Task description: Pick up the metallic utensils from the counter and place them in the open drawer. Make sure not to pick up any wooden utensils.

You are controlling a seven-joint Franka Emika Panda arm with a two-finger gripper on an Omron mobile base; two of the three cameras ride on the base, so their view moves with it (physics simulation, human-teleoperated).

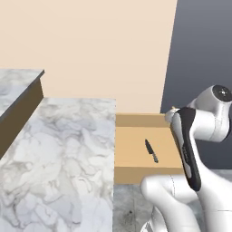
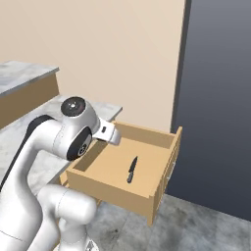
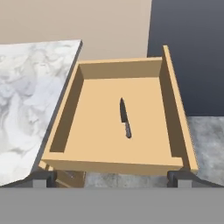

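Note:
A metallic utensil, a dark knife (image 3: 125, 118), lies flat in the middle of the open drawer (image 3: 113, 164), its point toward the back wall. The same knife (image 1: 152, 151) (image 2: 132, 170) rests on the tan floor of the drawer (image 1: 136, 120) (image 2: 112, 193). My gripper (image 3: 111, 177) hovers above the drawer's front edge, open wide, with nothing between its fingertips (image 3: 43, 177). The marble counter (image 1: 68, 149) (image 3: 30, 96) runs left of the drawer with no utensil on the part I see. The wooden utensils are out of view.
A raised marble ledge (image 1: 18, 81) on a brown base stands at the far left. A dark grey panel (image 2: 215, 98) rises to the right of the drawer. Grey stone floor (image 3: 205, 140) lies below and beside it.

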